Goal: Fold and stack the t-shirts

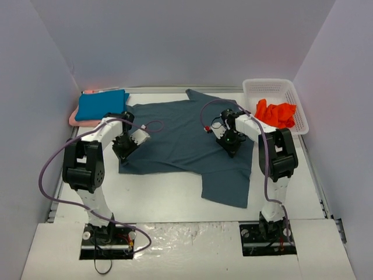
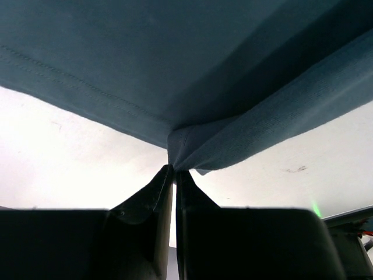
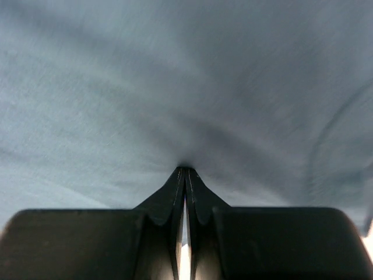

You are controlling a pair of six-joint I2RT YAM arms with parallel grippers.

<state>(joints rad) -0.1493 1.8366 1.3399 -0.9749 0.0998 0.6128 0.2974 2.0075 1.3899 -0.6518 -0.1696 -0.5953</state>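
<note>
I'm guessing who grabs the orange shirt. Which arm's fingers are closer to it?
Right. The right fingers pinch the grey shirt near the basket holding the orange shirt; the left fingers pinch the grey shirt's opposite edge, farther away.

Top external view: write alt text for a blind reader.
The left gripper and right gripper pinch a spread dark blue-grey t-shirt. Back left, a teal shirt lies on a pink shirt; back right, an orange-red shirt sits in a white basket.
</note>
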